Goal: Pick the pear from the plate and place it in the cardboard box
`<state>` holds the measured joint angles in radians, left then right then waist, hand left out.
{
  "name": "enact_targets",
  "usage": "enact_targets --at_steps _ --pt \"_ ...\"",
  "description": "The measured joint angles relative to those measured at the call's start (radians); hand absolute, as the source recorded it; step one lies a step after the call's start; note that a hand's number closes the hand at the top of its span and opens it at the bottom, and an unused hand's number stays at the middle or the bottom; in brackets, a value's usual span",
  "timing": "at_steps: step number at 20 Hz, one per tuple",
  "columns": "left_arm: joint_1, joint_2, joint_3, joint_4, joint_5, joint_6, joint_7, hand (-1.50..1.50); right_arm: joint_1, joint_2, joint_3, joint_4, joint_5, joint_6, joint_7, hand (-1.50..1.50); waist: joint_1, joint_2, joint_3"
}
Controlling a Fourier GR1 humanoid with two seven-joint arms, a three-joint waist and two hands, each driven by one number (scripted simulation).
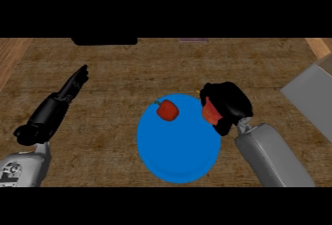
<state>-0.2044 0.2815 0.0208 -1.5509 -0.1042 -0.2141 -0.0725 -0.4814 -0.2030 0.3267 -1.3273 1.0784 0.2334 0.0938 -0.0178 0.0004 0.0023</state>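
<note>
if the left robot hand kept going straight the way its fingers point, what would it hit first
Probably nothing on the counter. The left robot hand points up and slightly right over bare brown counter, away from the blue plate. The dark object at the far edge lies roughly in line, though depth is unclear.

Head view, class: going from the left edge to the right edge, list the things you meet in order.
Robot's left hand, open, fingers straight → small red fruit with a green stem on the round blue plate → right hand curled round a red-orange fruit → grey cardboard box.
</note>
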Motion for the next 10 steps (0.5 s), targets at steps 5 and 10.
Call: enact_targets --at_steps 5,10 --pt "-0.006 -0.012 -0.006 -0.007 -0.008 0.002 0.015 0.0 -0.012 -0.029 -0.075 -0.111 0.017 -0.044 0.048 1.5 0.008 -0.002 -0.002" --pt "0.013 -0.022 -0.01 0.011 -0.022 0.004 -0.015 0.0 -0.02 -0.059 -0.181 -0.274 -0.004 -0.013 0.133 1.5 0.005 -0.005 -0.002"
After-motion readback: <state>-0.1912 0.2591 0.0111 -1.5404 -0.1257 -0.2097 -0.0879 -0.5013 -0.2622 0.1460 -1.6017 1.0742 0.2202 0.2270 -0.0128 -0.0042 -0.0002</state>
